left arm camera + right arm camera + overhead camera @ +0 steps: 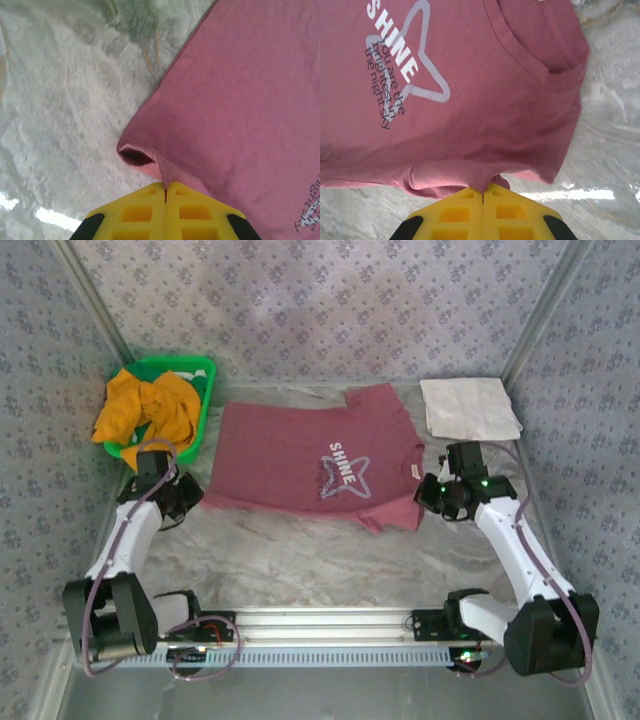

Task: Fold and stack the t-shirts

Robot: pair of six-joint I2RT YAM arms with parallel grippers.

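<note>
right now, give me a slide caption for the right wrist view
Right hand pinching the near edge of the maroon t-shirt on the marbled table.

Soft, even light fell from above in the overhead view, leaving only faint shadows and a slightly hazy, washed-out look on the tabletop (300, 560). In both wrist views white streaks of glare lay on its glossy surface, and the far part of the left wrist view was blurred. The print on the maroon t-shirt (470, 125) was sharp in the right wrist view.
</note>
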